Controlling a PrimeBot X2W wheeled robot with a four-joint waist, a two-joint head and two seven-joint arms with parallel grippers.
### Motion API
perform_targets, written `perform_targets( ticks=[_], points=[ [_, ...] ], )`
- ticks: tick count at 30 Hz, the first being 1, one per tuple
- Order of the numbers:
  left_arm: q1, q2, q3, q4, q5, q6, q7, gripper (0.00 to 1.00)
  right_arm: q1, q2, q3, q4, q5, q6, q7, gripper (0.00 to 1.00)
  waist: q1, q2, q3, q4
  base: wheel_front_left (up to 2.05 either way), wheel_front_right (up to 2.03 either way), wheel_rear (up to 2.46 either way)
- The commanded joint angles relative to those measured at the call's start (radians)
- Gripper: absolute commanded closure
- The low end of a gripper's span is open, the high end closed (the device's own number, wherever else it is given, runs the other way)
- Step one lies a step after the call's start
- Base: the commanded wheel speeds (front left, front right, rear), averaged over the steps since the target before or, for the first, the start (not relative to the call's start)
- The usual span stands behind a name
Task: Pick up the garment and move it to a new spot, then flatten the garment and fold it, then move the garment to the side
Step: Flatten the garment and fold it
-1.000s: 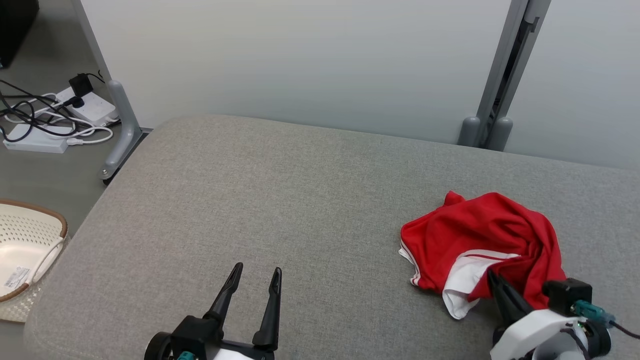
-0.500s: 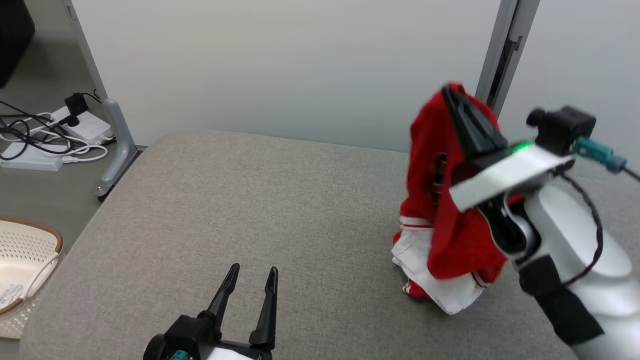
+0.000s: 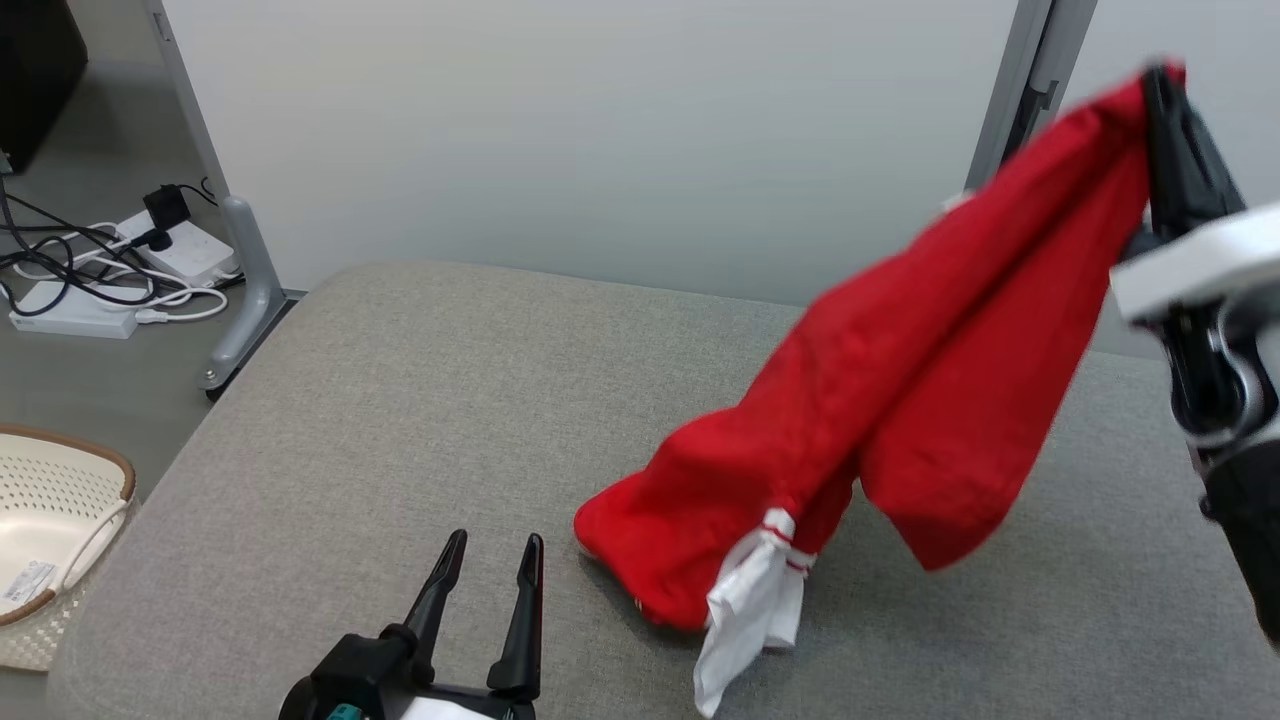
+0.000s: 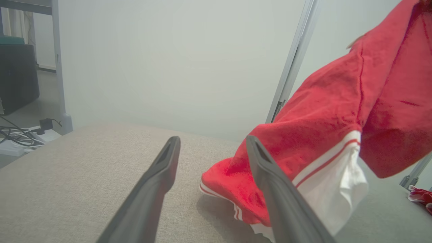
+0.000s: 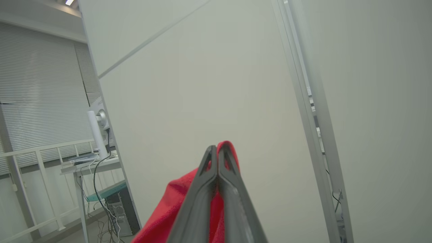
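Observation:
The garment [image 3: 900,400] is red with white, red-striped trim. It hangs stretched from the upper right down to the grey cushioned surface [image 3: 420,400], where its lower end [image 4: 236,182] rests. My right gripper [image 3: 1165,85] is raised high and shut on the garment's top edge [image 5: 226,148]. At the bottom of the head view, my left gripper [image 3: 488,560] stands open well above the cushion, to the left of the garment's lower end. In the left wrist view, the left gripper [image 4: 212,143] holds nothing.
A pale wall panel with a grey post [image 3: 1030,90] stands behind the cushion. On the floor at left lie a power strip with cables [image 3: 130,260] and a cream basket [image 3: 50,520]. A grey stand leg [image 3: 245,280] rises by the cushion's left corner.
My right gripper has lifted the garment from a heap on the cushion, up and to the right. The garment now hangs stretched out, its lower end swung left. The left gripper stayed put.

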Motion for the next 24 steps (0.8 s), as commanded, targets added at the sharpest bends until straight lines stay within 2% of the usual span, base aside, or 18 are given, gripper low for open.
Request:
perform_targets(
  ticks=[1, 2, 4, 9, 10, 11, 15, 19, 24],
  points=[
    [-0.001, 0.004, 0.000, -0.004, -0.005, 0.002, -0.003, 0.00, 0.060, -0.026, 0.002, 0.044, 0.013, 0.000, -0.004, 1.00, 0.0000, 0.0000, 0.005, -0.005, 0.00, 0.00, 0.00],
    [-0.003, 0.004, -0.005, -0.007, -0.006, 0.004, -0.003, 0.00, 0.134, -0.060, 0.005, 0.124, 0.036, 0.000, -0.004, 1.00, 0.0000, 0.0000, 0.012, -0.011, 0.00, 0.00, 0.00],
    [-0.009, 0.004, -0.010, -0.008, -0.007, 0.006, -0.003, 0.00, 0.202, -0.093, 0.022, 0.202, 0.050, 0.000, 0.000, 1.00, 0.0000, 0.0000, 0.021, -0.018, 0.00, 0.00, 0.00],
    [-0.021, 0.004, -0.016, -0.011, -0.003, 0.017, -0.003, 0.00, 0.342, -0.143, 0.065, 0.354, 0.088, 0.000, 0.041, 0.99, 0.0000, 0.0000, 0.041, -0.048, 0.00, 0.00, 0.00],
    [-0.024, 0.003, -0.018, -0.011, -0.003, 0.019, -0.003, 0.00, 0.357, -0.149, 0.075, 0.379, 0.085, 0.000, 0.045, 0.36, 0.0000, 0.0000, 0.045, -0.055, 0.00, 0.00, 0.00],
    [-0.025, 0.004, -0.017, -0.011, -0.003, 0.022, -0.003, 0.00, 0.373, -0.149, 0.083, 0.406, 0.087, 0.000, 0.055, 0.00, 0.0000, 0.0000, 0.048, -0.064, 0.00, 0.00, 0.00],
    [-0.032, 0.004, -0.021, -0.013, -0.003, 0.027, -0.003, 0.00, 0.404, -0.143, 0.108, 0.426, 0.111, 0.000, 0.052, 0.00, 0.0000, 0.0000, 0.057, -0.098, 0.00, 0.00, 0.00],
    [-0.044, 0.004, -0.019, -0.017, -0.004, 0.034, -0.003, 0.00, 0.406, -0.167, 0.142, 0.399, 0.092, 0.000, 0.022, 0.00, 0.0000, 0.0000, 0.060, -0.130, 0.00, 0.00, 0.00],
    [-0.052, 0.005, -0.015, -0.021, -0.006, 0.037, -0.003, 0.00, 0.392, -0.189, 0.135, 0.286, 0.059, 0.000, -0.004, 0.00, 0.0000, 0.0000, 0.057, -0.152, 0.00, 0.00, 0.00]
  ],
)
